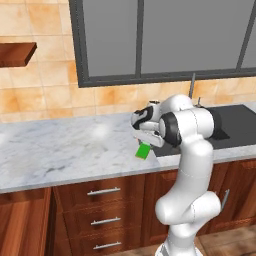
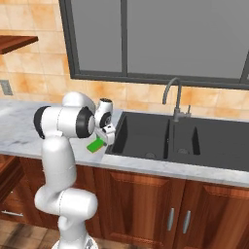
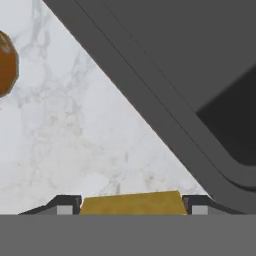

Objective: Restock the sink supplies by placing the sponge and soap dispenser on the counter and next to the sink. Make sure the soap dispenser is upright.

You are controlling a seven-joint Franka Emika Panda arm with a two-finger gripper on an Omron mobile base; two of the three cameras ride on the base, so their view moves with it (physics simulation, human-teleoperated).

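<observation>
I read the counter [image 1: 60,150] as the drop zone, with the sink [image 2: 160,136] rim running just beside it. The gripper [image 3: 132,207] holds the sponge [image 1: 143,150] between its fingers, low over the marble at the basin's left edge. Released here it may tip or slide into the basin; the soap dispenser [image 3: 6,62] waits nearby.

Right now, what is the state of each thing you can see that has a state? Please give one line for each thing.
sponge: between the fingers of the hand, tilted, just above the counter beside the sink.
hand: low over the counter edge by the sink, around the sponge, gripping it.
sink: basin looks empty.
faucet: no water seen running.
counter: an orange-brown round thing rests on it.
</observation>
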